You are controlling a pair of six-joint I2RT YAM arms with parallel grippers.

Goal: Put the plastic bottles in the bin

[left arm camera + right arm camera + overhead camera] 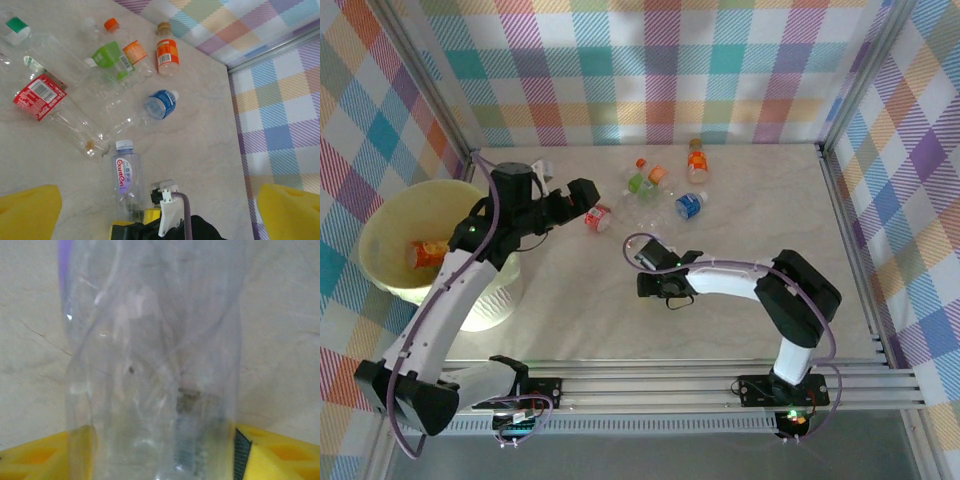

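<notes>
Barely begun: on the marbled table (770,230), the round cream bin (380,215) at its left edge holds one orange-labelled bottle (425,252), while some seven thin, clear bottles (641,184) lie scattered mid-table. Of these, the right tool (162,450) is closing on a crinkled transparent bottle (155,365), and the left tool (157,192) hangs wide apart above the cluster.
</notes>
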